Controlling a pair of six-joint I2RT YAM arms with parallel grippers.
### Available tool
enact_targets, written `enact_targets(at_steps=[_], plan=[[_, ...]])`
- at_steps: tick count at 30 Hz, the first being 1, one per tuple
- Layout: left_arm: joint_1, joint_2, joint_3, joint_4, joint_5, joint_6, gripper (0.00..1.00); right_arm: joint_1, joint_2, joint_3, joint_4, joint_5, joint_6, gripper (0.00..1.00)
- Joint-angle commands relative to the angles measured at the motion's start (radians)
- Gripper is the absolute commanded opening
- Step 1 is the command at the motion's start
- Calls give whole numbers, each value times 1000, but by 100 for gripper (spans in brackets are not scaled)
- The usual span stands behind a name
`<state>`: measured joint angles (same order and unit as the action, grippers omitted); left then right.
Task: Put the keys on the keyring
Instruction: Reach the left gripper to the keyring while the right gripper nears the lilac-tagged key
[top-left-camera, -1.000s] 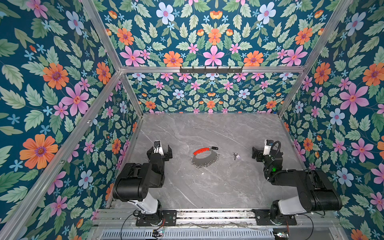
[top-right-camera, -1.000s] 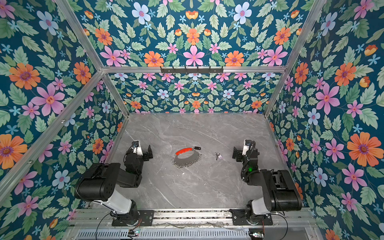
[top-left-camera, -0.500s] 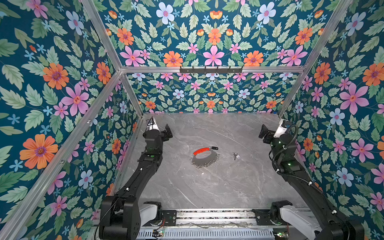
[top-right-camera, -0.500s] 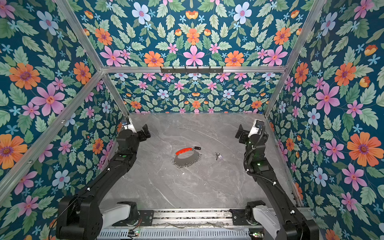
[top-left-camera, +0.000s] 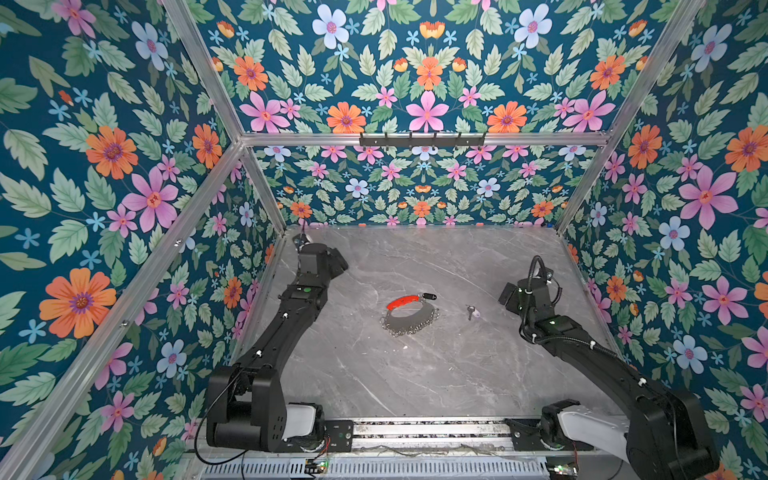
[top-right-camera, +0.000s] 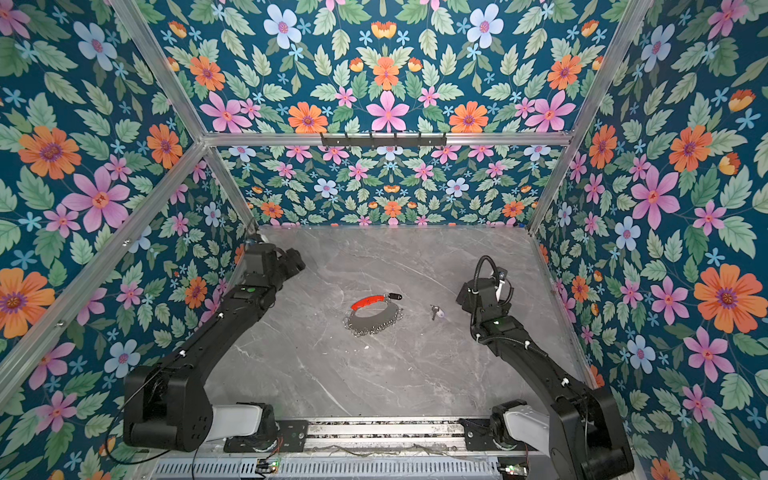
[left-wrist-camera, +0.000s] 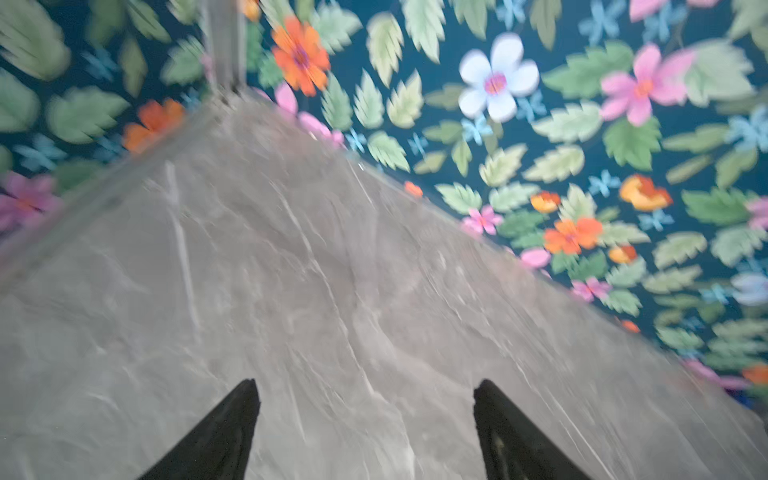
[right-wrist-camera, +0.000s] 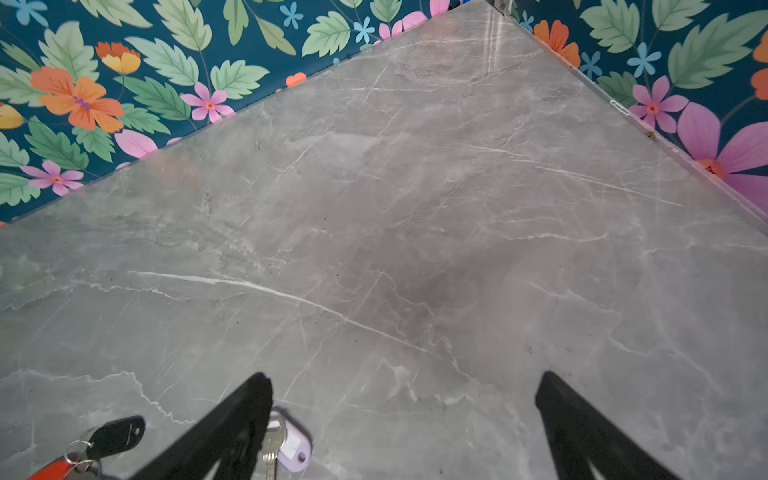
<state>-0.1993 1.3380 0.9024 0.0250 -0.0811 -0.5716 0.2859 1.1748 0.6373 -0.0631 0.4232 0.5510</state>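
The keyring (top-left-camera: 409, 318) (top-right-camera: 371, 318) lies flat in the middle of the grey marble table, a grey crescent-shaped plate with a red curved handle (top-left-camera: 402, 301) and many small silver rings. To its right lie the keys (top-left-camera: 472, 311) (top-right-camera: 436, 311), a small silver key with a lavender tag. My right gripper (top-left-camera: 506, 293) (top-right-camera: 462, 297) hovers open just right of the keys. In the right wrist view the keys (right-wrist-camera: 286, 444) lie beside one fingertip, and the right gripper (right-wrist-camera: 403, 378) holds nothing. My left gripper (top-left-camera: 340, 264) (left-wrist-camera: 363, 384) is open over bare table at the back left.
Floral walls close in the table on the left, back and right. A black hook rack (top-left-camera: 422, 139) hangs on the back crossbar. A black fob (right-wrist-camera: 118, 432) is attached at the keyring's red end. Both arm bases stand on the front rail (top-left-camera: 428, 430).
Both arms rose from a folded pose at the front and stretched toward the back. Since then the right gripper has come down and leftward near the keys. Keys and keyring have not moved.
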Motion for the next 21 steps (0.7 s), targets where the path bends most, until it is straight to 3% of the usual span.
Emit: enact_targets(at_steps=[1, 3, 8, 11, 17, 21], plan=[[-107, 24, -43, 160, 136, -3, 77, 8, 30, -21, 1, 14, 38, 99], [-192, 86, -13, 146, 155, 0, 70, 8, 25, -66, 115, -87, 12, 98], [-386, 224, 19, 194, 145, -20, 56, 9, -12, -165, 343, -212, -10, 72], [-424, 298, 50, 202, 139, -57, 44, 8, -1, -167, 350, -218, -2, 64], [-452, 428, 89, 248, 187, -96, 30, 8, 15, -150, 345, -249, 8, 56], [-461, 477, 110, 256, 219, -114, 28, 7, 3, -160, 353, -244, 8, 56]])
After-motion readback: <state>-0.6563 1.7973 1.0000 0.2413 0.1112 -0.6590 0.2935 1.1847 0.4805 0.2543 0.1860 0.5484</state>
